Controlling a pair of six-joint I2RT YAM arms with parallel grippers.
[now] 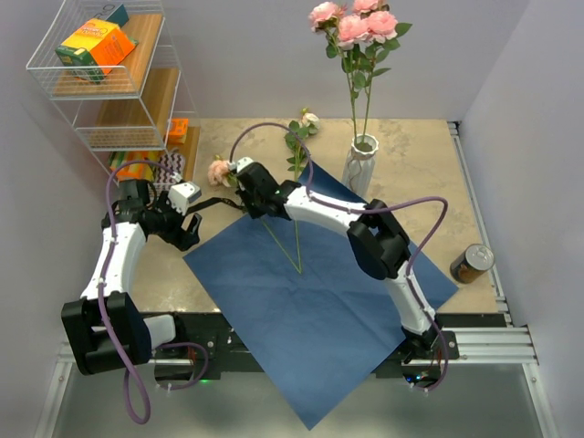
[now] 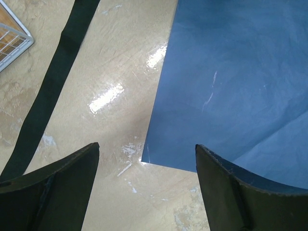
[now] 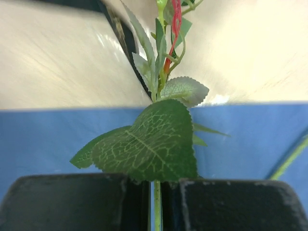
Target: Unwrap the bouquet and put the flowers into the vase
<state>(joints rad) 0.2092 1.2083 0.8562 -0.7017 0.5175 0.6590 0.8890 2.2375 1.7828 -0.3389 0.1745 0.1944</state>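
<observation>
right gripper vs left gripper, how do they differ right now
The right gripper is shut on a green flower stem; the left gripper is open and holds nothing. The right gripper looks along leaves over the blue paper; the left gripper hangs over the paper's corner and the table, beside the black ribbon. Both have dark fingers.

White ribbed vase (image 1: pixel 360 166) upright holding pink roses (image 1: pixel 358 26), blue paper (image 1: pixel 319 301) spread flat, peach rose (image 1: pixel 219 171) beside it
</observation>
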